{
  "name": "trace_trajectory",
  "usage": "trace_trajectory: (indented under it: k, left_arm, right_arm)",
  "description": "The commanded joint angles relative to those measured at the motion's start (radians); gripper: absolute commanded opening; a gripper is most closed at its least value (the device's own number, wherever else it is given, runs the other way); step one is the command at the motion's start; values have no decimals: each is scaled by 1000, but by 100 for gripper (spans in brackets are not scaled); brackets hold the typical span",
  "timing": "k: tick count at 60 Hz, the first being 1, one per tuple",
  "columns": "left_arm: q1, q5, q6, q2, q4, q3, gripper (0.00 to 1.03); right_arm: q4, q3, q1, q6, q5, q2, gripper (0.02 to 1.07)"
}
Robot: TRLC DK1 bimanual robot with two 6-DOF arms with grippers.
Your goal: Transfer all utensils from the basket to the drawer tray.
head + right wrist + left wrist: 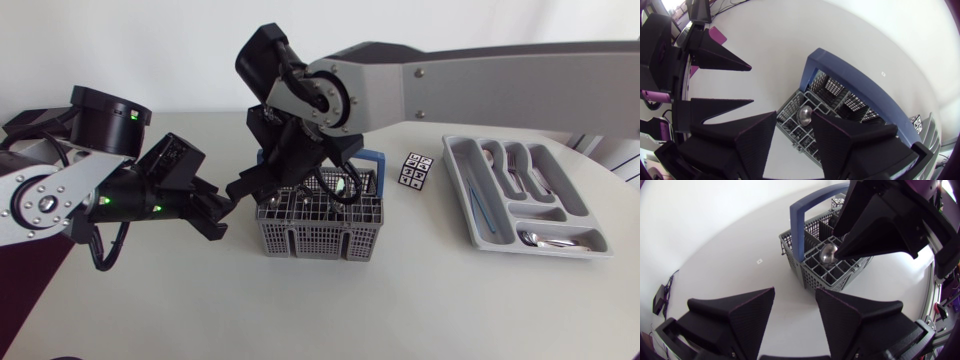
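Spoon (805,114) stands bowl-up in a cell at the end of the basket (318,238) nearest the left arm (60,190); other utensils in the basket show only as shiny or pale bits, can't count them. Right jaws hang directly over that end, wide open, nothing held, w/ the spoon bowl showing in the gap btwn them, just below the tips. Step in hand, I'd say: descend & pinch this spoon. To do it well: centre the gap on the neck under the bowl, not the round bowl itself (slick, prob. slips out). Come straight down so the tips clear the basket's cell walls & the blue handle (855,75) alongside. Close firmly, then lift vertically till the spoon is clear of the basket rim before swinging away. Left jaws sit just beside that same basket end, also open & empty, not touching it. They could brace the basket if it rises w/ the spoon. Past the basket's other end on the counter (400,300): marker cube (416,170), then, close beside it, tray (465,195) w/ cutlery (515,165) already in its slots. Match the spoon to like pieces.
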Motion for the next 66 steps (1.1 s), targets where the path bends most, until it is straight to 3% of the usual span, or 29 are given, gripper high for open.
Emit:
trace_trajectory:
  k: [1,34,66]
  left_arm:
    - [8,14,15,29,16,-30,59]
    - [61,74,31,55,94,-76,59]
    - [41,76,31,58,102,-75,59]
  right_arm:
    - [12,-35,5,36,14,41,49]
    - [45,-72,-6,62,57,47,44]
    - [71,-76,-14,71,81,24,44]
